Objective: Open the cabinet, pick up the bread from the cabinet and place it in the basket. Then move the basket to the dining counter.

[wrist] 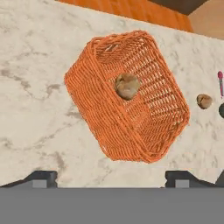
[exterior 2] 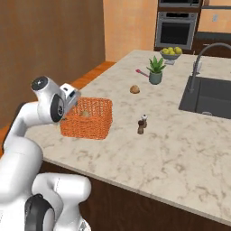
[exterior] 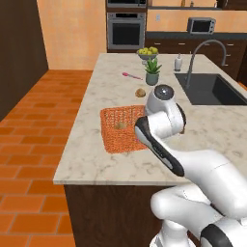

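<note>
One basket (wrist: 127,98), orange wicker, stands on the pale marble surface (exterior: 96,164) near its front edge. One bread roll (wrist: 127,85) is inside it, in the air above its floor, just let go. In the left base view the robot's arm covers the basket's right-hand part; in the right base view the wrist hides the far left corner, and the roll shows only as a faint tan spot through the weave.

A second small brown round object (wrist: 204,101) lies on the bare surface beyond the basket, toward the potted plant (exterior 2: 155,70); its kind cannot be made out. A pink-tipped utensil (exterior: 131,76) is cut off at the hand view's right edge. Two small dark shakers (exterior 2: 142,124) stand between basket and sink (exterior 2: 210,97), hidden by the arm in the left base view. One bowl of yellow-green fruit (exterior: 147,52) sits behind the plant.

The hand (wrist: 112,178) hovers above the basket's near side, its fingertips (wrist: 41,178) spread wide and holding nothing.
</note>
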Motion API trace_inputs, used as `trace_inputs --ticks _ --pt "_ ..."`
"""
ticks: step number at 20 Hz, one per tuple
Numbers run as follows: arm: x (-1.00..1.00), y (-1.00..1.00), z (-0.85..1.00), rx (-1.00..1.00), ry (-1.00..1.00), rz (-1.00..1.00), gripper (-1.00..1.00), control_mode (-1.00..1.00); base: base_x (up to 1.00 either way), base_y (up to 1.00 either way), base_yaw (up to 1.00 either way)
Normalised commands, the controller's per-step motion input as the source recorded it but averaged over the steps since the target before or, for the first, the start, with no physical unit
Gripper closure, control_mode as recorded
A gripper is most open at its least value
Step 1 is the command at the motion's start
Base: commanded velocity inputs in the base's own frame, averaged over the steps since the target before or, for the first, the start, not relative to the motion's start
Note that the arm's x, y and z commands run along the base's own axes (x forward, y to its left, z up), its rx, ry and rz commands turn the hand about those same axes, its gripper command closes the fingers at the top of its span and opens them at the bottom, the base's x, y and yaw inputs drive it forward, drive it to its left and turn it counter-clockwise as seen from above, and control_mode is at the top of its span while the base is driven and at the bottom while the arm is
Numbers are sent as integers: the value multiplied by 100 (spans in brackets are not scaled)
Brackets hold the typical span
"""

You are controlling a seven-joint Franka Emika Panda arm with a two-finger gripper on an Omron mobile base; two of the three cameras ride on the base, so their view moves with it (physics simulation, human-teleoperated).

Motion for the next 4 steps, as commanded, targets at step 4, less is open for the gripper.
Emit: trace_inputs --ticks 4 --pt "-100 -3 30 26 0 -54 -100 -100 0 0 0"
